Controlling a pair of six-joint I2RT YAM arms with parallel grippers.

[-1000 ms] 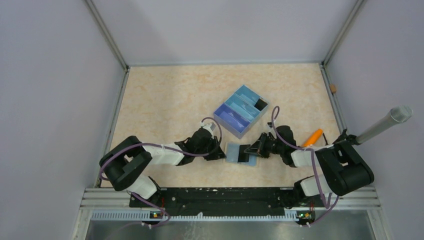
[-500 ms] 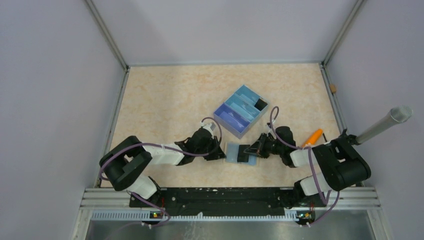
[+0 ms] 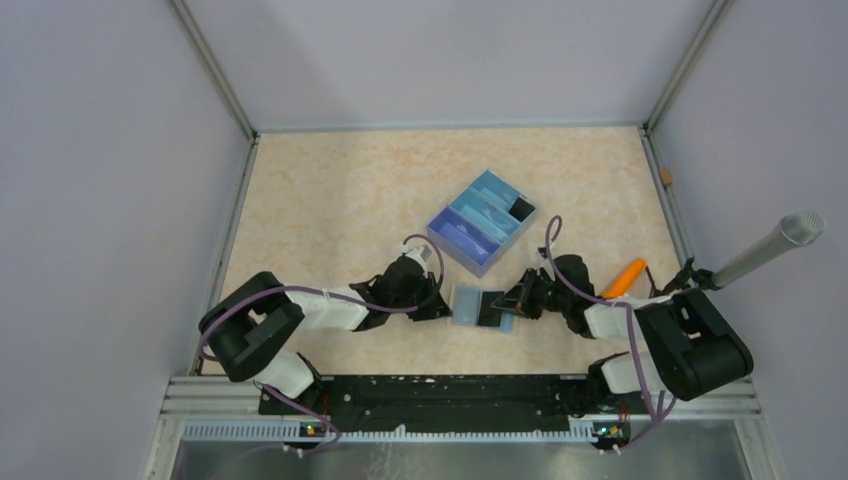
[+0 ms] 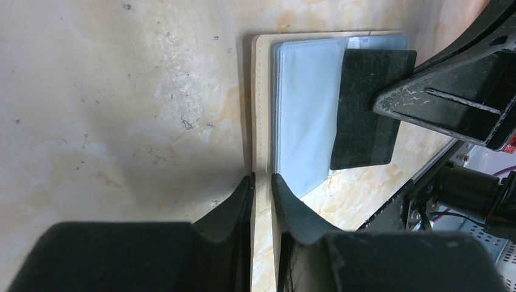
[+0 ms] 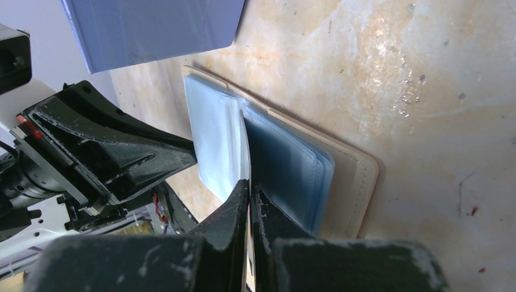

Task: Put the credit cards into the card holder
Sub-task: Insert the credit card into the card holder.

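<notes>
Scarcely changing: left gripper (image 4: pixel 261 185) is still narrowly pinching the card holder (image 4: pixel 263 109) at its 9 o'clock edge, right gripper (image 5: pixel 250 191) at 3 o'clock keeping a dark credit card (image 4: pixel 371 109) clamped; insertion pending.

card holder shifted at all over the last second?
No. In the top view the card holder lies where it did before, just below the near corner of the blue tray.

Both arms stretched low over the table, tips facing each other near centre. Left end effector (image 4: pixel 263 177): narrow gap, fingers pinching the card holder (image 4: pixel 261 91) edge. Right end effector (image 5: pixel 251 185): fully closed, gripping a dark credit card (image 4: pixel 371 109), pointing left.
</notes>
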